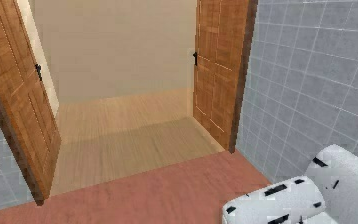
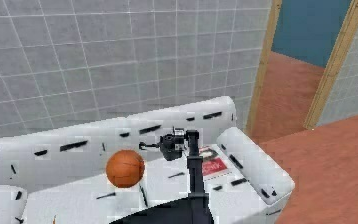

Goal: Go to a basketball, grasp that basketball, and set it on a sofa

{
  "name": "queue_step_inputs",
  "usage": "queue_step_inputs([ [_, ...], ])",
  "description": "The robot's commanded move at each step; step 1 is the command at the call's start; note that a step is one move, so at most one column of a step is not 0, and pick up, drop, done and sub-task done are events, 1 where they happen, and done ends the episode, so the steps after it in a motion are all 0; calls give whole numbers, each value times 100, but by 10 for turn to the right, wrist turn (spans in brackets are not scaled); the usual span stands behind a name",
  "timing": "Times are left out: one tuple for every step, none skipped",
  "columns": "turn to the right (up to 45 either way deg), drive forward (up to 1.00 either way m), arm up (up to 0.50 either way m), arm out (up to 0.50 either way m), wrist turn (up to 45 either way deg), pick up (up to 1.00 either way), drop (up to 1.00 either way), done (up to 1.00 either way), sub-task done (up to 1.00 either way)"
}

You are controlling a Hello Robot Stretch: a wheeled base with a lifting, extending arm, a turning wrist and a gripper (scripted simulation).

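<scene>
Basketball near jaws, down-left of them, against white sofa.

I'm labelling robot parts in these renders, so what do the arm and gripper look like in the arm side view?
The arm is a dark, straight bar with a square section. At its far end sit small white squares bearing black marks. Beside them the gripper has a compact dark body with two thin fingers. No cables can be made out.
</scene>
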Motion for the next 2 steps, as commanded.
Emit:
queue_step_inputs([
  [0, 0, 0, -8, 0, 0, 0, 0, 0],
  [0, 0, 0, 0, 0, 0, 0, 100, 0],
])
